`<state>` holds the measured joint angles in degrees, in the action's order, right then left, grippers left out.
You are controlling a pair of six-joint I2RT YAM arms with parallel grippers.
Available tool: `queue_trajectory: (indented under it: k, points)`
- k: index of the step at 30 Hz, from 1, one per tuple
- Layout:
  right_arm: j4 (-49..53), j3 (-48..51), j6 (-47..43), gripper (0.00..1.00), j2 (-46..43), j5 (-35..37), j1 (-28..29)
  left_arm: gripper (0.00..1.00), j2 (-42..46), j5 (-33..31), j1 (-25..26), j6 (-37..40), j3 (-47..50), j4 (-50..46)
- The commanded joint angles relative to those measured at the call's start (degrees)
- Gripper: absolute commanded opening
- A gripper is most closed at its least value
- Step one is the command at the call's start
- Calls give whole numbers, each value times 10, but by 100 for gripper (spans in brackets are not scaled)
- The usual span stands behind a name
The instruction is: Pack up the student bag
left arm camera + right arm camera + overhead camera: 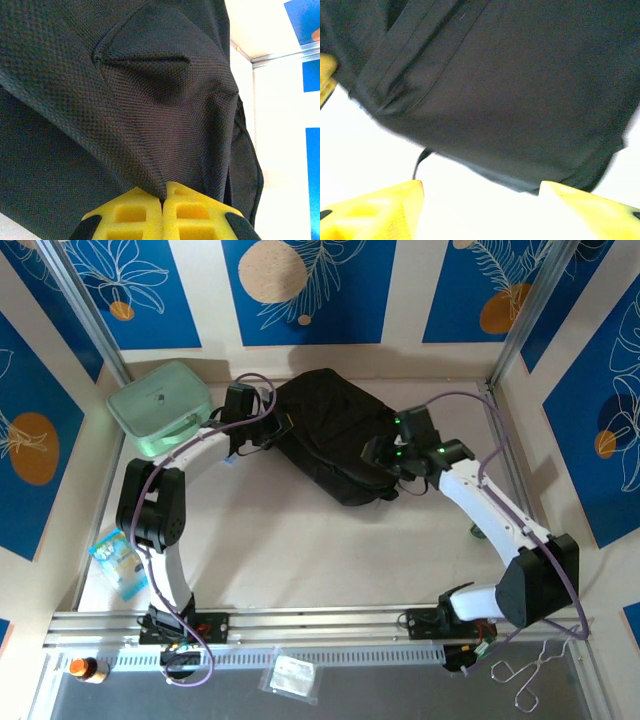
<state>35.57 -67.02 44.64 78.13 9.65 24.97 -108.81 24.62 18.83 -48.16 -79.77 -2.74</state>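
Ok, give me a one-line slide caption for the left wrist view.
Left claw shut on a pinched fold of the black backpack.

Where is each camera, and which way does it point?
Top external: above and behind the robot, looking down on the table, student bag, left arm, right arm.
Left wrist: on that arm, looking along the left end effector, shut on bag fabric.
Right wrist: on that arm, facing the bag's edge past the open right end effector.
All share the bag.
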Motion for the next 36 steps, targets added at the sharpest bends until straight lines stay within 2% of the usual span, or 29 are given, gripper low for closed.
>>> queue_trajectory:
  k: [1,4,8,22,29,31,36]
  points:
    - [16,-17,58,58,30,-25,47,0,20,23,13,-1,2,41]
    - [-17,-19,93,55,54,-16,96,0,22,24,12,-2,7,40]
    - [-18,-39,145,49,97,2,121,0,21,28,14,-4,11,42]
    - [12,-111,183,35,200,89,132,0,22,32,15,-10,16,50]
    - [13,-132,173,35,233,60,130,0,23,32,15,-10,18,50]
    - [13,-131,172,30,236,58,129,0,24,31,15,-10,18,49]
    - [20,-126,152,3,227,73,130,0,20,24,15,2,13,39]
